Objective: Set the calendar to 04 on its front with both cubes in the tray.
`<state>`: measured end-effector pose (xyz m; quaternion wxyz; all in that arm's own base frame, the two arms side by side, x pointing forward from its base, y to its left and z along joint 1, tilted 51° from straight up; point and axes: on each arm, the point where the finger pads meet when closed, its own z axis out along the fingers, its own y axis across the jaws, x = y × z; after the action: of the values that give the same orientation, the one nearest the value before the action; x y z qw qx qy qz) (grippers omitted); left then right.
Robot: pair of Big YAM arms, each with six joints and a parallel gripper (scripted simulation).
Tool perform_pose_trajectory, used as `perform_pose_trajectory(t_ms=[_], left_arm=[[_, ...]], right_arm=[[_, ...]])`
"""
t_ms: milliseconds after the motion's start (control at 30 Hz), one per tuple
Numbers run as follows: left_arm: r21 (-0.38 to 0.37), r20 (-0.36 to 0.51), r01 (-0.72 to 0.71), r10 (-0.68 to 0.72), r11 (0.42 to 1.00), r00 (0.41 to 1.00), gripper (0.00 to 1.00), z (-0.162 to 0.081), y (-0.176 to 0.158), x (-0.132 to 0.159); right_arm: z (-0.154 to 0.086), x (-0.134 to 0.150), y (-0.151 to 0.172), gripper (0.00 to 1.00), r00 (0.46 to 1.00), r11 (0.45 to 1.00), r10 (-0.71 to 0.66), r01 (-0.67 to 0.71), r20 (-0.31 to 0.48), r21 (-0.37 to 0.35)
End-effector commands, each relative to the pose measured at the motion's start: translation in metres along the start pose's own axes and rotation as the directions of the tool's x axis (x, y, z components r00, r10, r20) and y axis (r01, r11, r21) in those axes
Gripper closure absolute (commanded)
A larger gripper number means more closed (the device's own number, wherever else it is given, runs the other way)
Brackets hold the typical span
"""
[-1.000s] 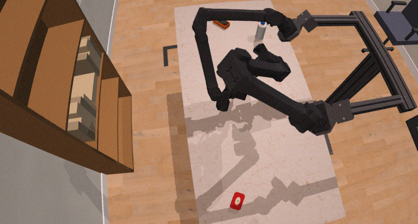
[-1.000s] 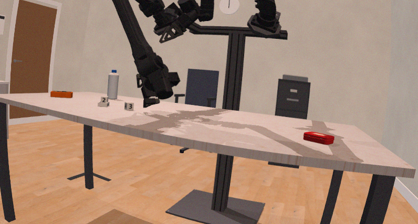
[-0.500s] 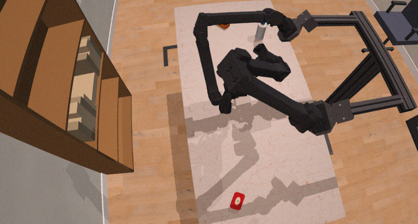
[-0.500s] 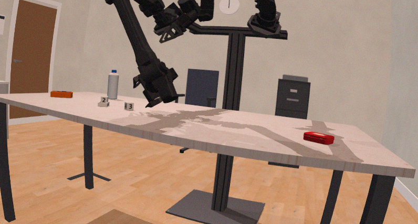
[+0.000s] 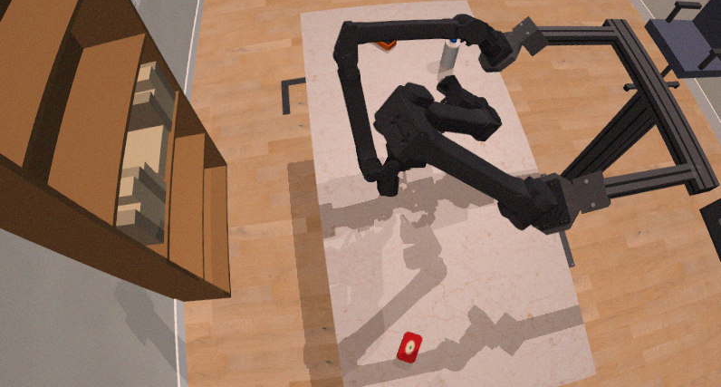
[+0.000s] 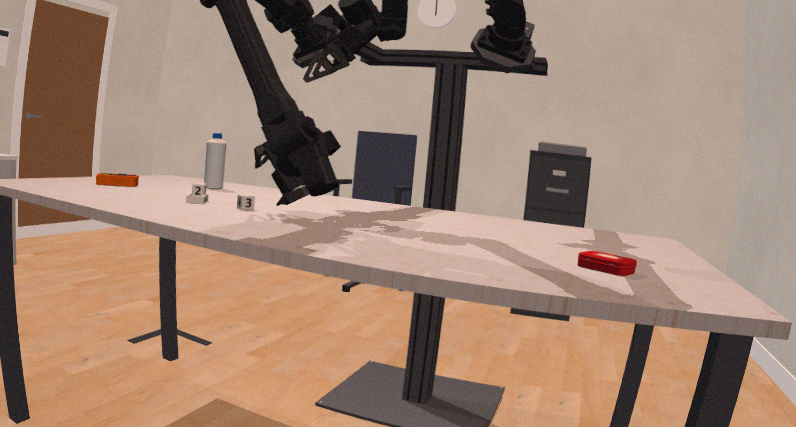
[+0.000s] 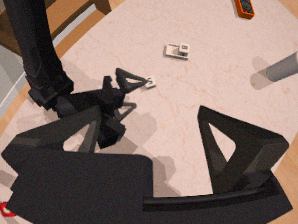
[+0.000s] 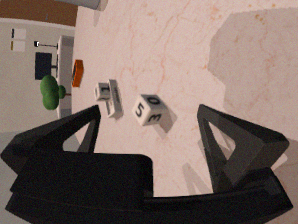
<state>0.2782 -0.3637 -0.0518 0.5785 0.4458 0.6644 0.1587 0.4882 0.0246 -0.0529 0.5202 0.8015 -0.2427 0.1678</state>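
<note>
The small white tray (image 6: 196, 199) (image 7: 171, 50) (image 8: 115, 101) stands on the table and holds one white cube (image 6: 197, 189) (image 7: 184, 48) (image 8: 102, 91), which shows 2 to the exterior view. The second cube (image 6: 245, 202) (image 7: 150, 81) (image 8: 149, 110) lies loose on the table beside the tray, with 5, 0 and 3 showing in the right wrist view. My right gripper (image 6: 285, 197) (image 5: 388, 187) (image 8: 148, 109) is open and low over the table, its fingers pointing at the loose cube from a short way off. My left gripper (image 6: 323, 70) (image 7: 149, 110) is open, empty, high above both.
A white bottle (image 5: 448, 53) (image 6: 215, 161) (image 7: 280, 70) and an orange device (image 6: 116, 179) (image 7: 245, 7) (image 8: 77, 72) stand beyond the tray. A red tin (image 5: 408, 347) (image 6: 606, 262) lies at the table's far end. The left arm hides tray and cubes in the top view.
</note>
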Motion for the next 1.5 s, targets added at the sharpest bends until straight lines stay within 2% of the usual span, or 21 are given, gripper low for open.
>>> perform_pose_trajectory(t_ms=[0,200,267,300,367,467,633,767,833,867,900,933,1133,1333,1400,1433,1467], left_arm=[[0.000,0.009,0.020,-0.020,1.000,1.000,0.00,0.000,-0.001,-0.005],[0.000,0.009,0.020,-0.020,1.000,1.000,0.00,0.000,-0.001,-0.005],[0.000,0.009,0.020,-0.020,1.000,1.000,0.00,0.000,-0.001,-0.005],[0.000,0.009,0.020,-0.020,1.000,1.000,0.00,0.000,-0.001,-0.005],[0.000,0.009,0.020,-0.020,1.000,1.000,0.00,0.000,-0.001,-0.005],[0.000,0.009,0.020,-0.020,1.000,1.000,0.00,0.000,-0.001,-0.005],[0.000,0.009,0.020,-0.020,1.000,1.000,0.00,0.000,-0.001,-0.005],[0.000,0.009,0.020,-0.020,1.000,1.000,0.00,0.000,-0.001,-0.005],[0.000,0.009,0.020,-0.020,1.000,1.000,0.00,0.000,-0.001,-0.005],[0.000,0.009,0.020,-0.020,1.000,1.000,0.00,0.000,-0.001,-0.005],[0.000,0.009,0.020,-0.020,1.000,1.000,0.00,0.000,-0.001,-0.005],[0.000,0.009,0.020,-0.020,1.000,1.000,0.00,0.000,-0.001,-0.005],[0.000,0.009,0.020,-0.020,1.000,1.000,0.00,0.000,-0.001,-0.005],[0.000,0.009,0.020,-0.020,1.000,1.000,0.00,0.000,-0.001,-0.005],[0.000,0.009,0.020,-0.020,1.000,1.000,0.00,0.000,-0.001,-0.005],[0.000,0.009,0.020,-0.020,1.000,1.000,0.00,0.000,-0.001,-0.005],[0.000,0.009,0.020,-0.020,1.000,1.000,0.00,0.000,-0.001,-0.005]], right_arm=[[0.005,0.010,0.010,0.00,0.975,0.975,0.221,-0.221,0.034,0.021],[0.006,0.014,0.012,0.00,0.861,0.863,0.495,-0.503,0.119,0.047],[0.006,0.014,0.012,0.00,0.861,0.863,0.495,-0.503,0.119,0.047],[0.010,0.009,0.008,0.00,0.842,0.845,0.525,-0.533,0.128,0.038],[0.007,0.017,0.013,0.00,0.743,0.748,0.646,-0.662,0.174,0.044],[0.007,0.020,0.013,0.00,0.626,0.637,0.746,-0.770,0.226,0.031],[0.007,0.027,0.013,0.00,0.424,0.445,0.855,-0.895,0.299,-0.005],[0.006,0.033,0.012,0.00,0.238,0.272,0.906,-0.961,0.351,-0.050],[0.006,0.033,0.012,0.00,0.238,0.272,0.906,-0.961,0.351,-0.050],[0.004,0.027,0.006,0.00,0.208,0.244,0.911,-0.968,0.357,-0.060],[0.005,0.037,0.012,0.00,0.113,0.156,0.921,-0.984,0.374,-0.088],[0.005,0.039,0.012,0.00,0.043,0.093,0.921,-0.989,0.388,-0.111],[0.011,0.045,0.011,0.00,-0.248,-0.157,0.871,-0.959,0.424,-0.237],[0.019,0.049,0.010,0.00,-0.520,-0.377,0.748,-0.845,0.413,-0.380],[0.019,0.049,0.010,0.00,-0.520,-0.377,0.748,-0.845,0.413,-0.380],[0.015,0.041,0.002,0.00,-0.543,-0.392,0.733,-0.830,0.411,-0.397],[0.023,0.049,0.008,0.00,-0.617,-0.452,0.684,-0.777,0.388,-0.438]])
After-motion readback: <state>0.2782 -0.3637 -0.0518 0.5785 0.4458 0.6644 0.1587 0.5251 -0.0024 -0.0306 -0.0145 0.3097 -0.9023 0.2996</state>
